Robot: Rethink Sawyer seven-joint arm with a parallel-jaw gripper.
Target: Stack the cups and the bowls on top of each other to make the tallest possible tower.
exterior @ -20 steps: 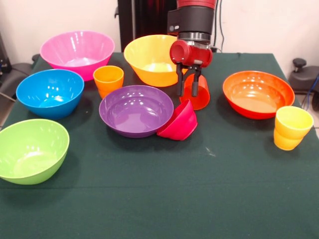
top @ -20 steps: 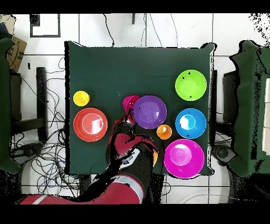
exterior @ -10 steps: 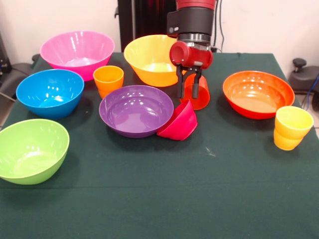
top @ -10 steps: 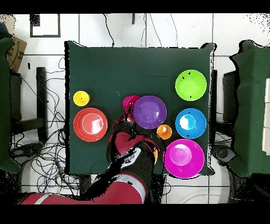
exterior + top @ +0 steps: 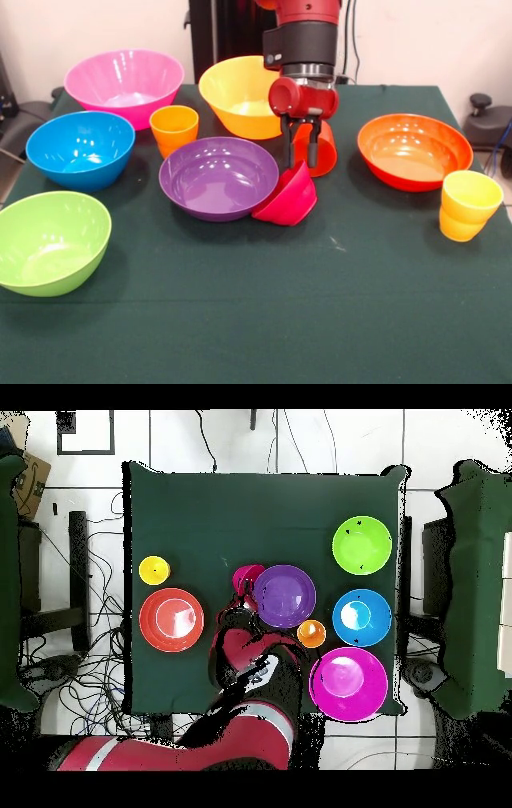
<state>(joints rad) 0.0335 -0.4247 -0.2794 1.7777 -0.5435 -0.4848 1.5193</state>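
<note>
my gripper (image 5: 300, 150) hangs at the table's centre, fingers pointing down in front of the red-orange cup (image 5: 318, 152), over the small magenta bowl's rim; whether they press it i cannot tell. the cup lies on its side, at twelve o'clock from the small magenta bowl (image 5: 290, 196), which leans on the purple bowl (image 5: 218, 178) at its nine. the orange-red bowl (image 5: 414, 150) lies at three o'clock of the cup, the yellow bowl (image 5: 240, 94) at ten.
</note>
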